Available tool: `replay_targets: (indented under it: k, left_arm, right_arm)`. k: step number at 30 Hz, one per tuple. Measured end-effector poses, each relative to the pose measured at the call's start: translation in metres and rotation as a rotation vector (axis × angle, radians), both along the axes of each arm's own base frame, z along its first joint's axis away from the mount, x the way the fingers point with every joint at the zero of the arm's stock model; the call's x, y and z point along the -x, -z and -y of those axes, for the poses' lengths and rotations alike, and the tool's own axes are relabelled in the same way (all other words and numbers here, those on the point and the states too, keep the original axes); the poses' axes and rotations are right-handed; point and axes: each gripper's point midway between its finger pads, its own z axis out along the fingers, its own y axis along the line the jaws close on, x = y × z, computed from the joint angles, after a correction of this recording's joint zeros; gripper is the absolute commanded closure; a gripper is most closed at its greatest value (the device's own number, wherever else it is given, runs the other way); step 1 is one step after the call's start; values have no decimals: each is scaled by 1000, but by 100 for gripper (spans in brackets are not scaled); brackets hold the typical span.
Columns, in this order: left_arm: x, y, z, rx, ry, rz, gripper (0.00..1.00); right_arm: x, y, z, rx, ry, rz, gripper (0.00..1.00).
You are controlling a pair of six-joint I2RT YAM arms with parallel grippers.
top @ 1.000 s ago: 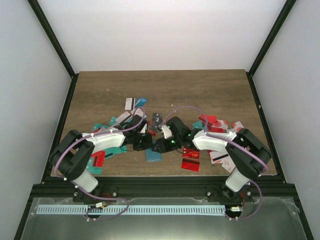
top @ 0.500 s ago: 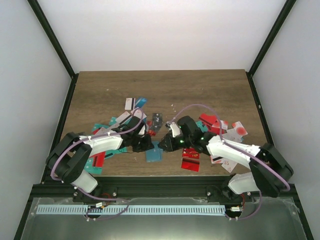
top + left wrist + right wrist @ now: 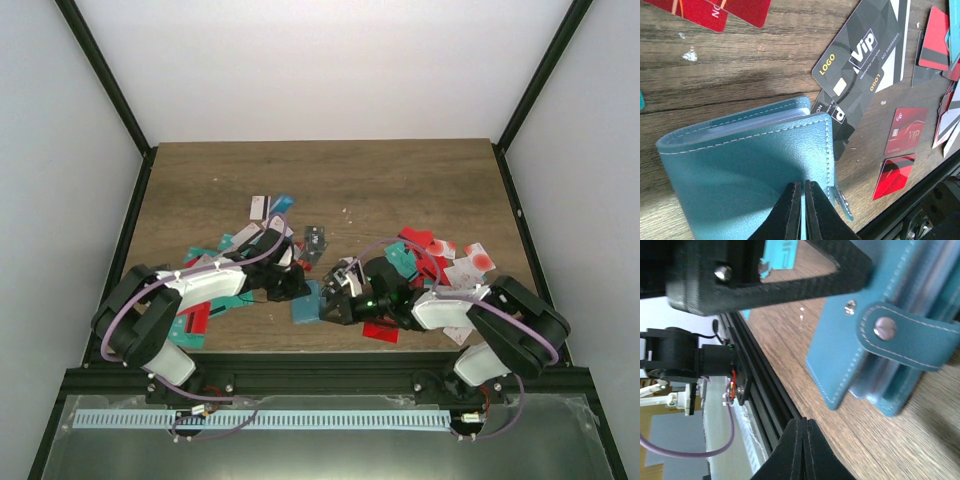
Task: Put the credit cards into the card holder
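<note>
Pressing, it seems, on the card holder directly beneath it, the left gripper is fully closed, gripping nothing. The right gripper, likewise closed and empty, points just beside the clasp tab; a sideways nudge could slide the holder free.

Your card holder lies at 6 o'clock on the table, near the front edge. It is teal-blue and stitched, its covers slightly apart with clear sleeves showing between them and its snap tab unfastened. The credit cards lie scattered flat around it from 9 to 3 o'clock, in red, teal and white. A black VIP card sits just beside its corner.
</note>
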Motion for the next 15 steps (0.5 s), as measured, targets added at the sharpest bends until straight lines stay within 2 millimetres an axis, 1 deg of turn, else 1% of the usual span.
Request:
replay_targets:
  k: [4,8,10,15]
  left_arm:
    - [2,2,-1,-6,1,-10,94]
    - [4,11,-1,-16,4,-35,94]
    - [4,15,0,-15,8,-45,94]
    - [3,15,5,2,12,-46,94]
  right_arm:
    - [-3,-8,-9,-77,-1,-8,99]
    - [-6,-12,-15,-131,4,-23,99]
    - [-6,-11,-15,-143,8,-37,99]
    - [-7,-2,-17,-147,21,-72,99]
